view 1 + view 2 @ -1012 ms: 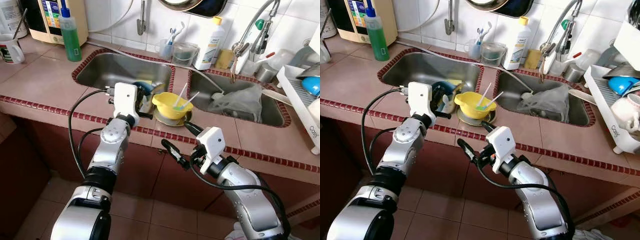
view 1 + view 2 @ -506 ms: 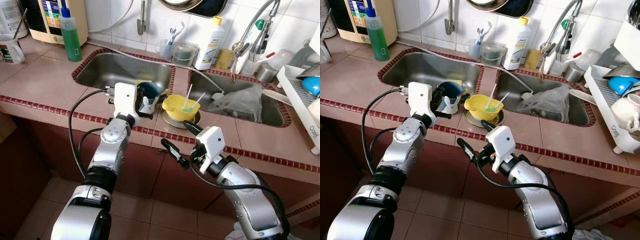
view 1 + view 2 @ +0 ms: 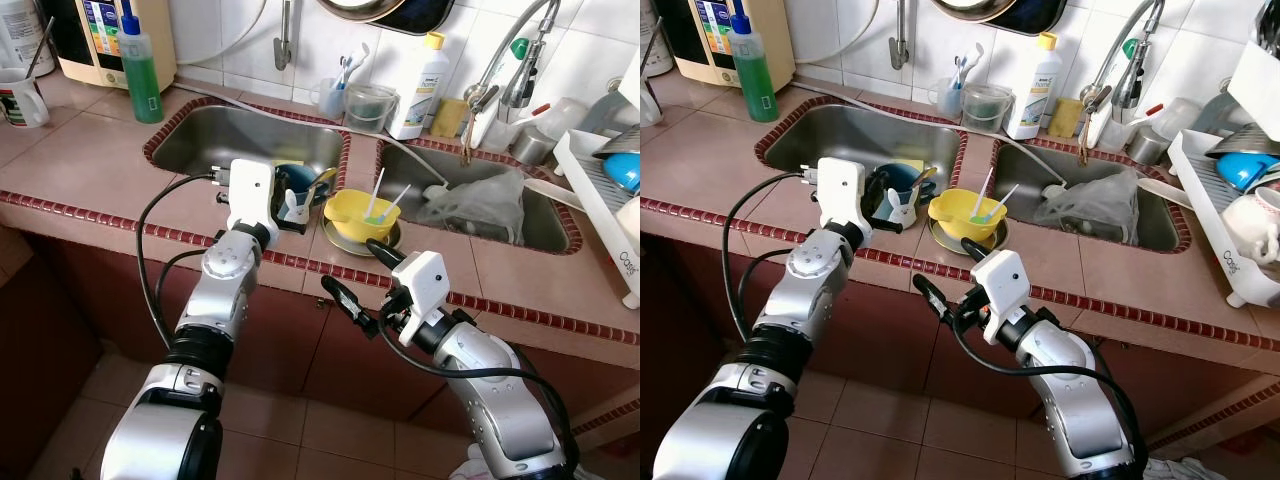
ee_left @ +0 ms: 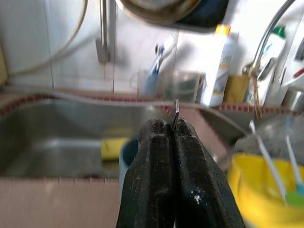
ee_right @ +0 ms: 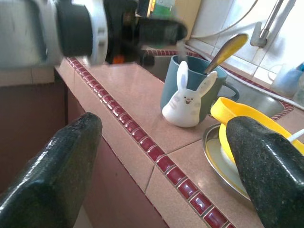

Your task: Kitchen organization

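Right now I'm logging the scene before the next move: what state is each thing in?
Left end effector: shut, by the mug.
Right end effector: open, holding nothing, in front of the counter edge.
Teal ceramic mug with white rabbit figure: upright, spoon inside.
Yellow plastic bowl: upright on a metal plate, two utensils inside.
Green soap bottle: upright.

Silver arms point(image 3: 222, 290), white wrist housings point(image 3: 250, 192), seemingly glossy black fingers point(image 5: 266, 161).

Even daylight, sharp head views; wrist views soft, blurred close up.
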